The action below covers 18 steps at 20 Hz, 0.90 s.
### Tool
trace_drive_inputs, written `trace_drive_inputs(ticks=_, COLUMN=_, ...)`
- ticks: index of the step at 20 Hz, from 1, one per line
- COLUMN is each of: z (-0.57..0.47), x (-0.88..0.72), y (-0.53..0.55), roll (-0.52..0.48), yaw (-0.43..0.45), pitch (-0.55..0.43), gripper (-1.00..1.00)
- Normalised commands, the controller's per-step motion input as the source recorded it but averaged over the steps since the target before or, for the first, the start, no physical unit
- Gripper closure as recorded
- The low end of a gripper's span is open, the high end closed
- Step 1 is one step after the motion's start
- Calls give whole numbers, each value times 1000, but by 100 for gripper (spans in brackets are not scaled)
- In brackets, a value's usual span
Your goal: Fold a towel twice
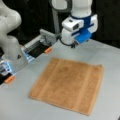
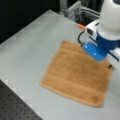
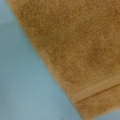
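Lying flat and unfolded, the towel (image 1: 68,85) sits spread on the grey tabletop (image 1: 20,105), all four corners out, no fold made. Two paler bands run across it near opposite edges in both front views. No container shows in any view.

The tool's fingers show as small dark tips in both front views, just below the white and blue wrist housing (image 1: 78,27), hanging above the tabletop just beyond the towel's far edge. The tool is open. It holds nothing visible.

In a front view the wrist housing (image 2: 105,37) overlaps the towel (image 2: 77,75) near one of its far corners, and a dark cable loops beside it. That view also shows a perforated black board (image 2: 15,105) at the tabletop's near edge.

Another front view alone shows the arm's white base (image 1: 10,37) at the tabletop's left edge, with orange tabs (image 1: 48,50) on the metal fixtures there.

Wrist view: towel (image 3: 82,50) fills most of it, hemmed border and one edge running diagonally, bare tabletop (image 3: 22,82) beside it. No fingers in sight.
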Motion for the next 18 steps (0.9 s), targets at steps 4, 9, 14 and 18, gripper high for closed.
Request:
trace_drive_inputs(ticks=4, z=-46, x=450, y=336, roll=-191, yaw=-58, pitch=132, gripper=-100)
trace_drive_inputs(ticks=9, z=-49, x=395, y=271, roll=-252, yaw=-50, pitch=38, gripper=-100)
trace_drive_inputs(ticks=14, z=-76, x=320, y=256, roll=-304, yaw=-45, pitch=13, gripper=-100)
trace_drive_inputs(ticks=18, z=-183, x=342, y=330, roll=-356, yaw=-76, pitch=26, gripper=-100)
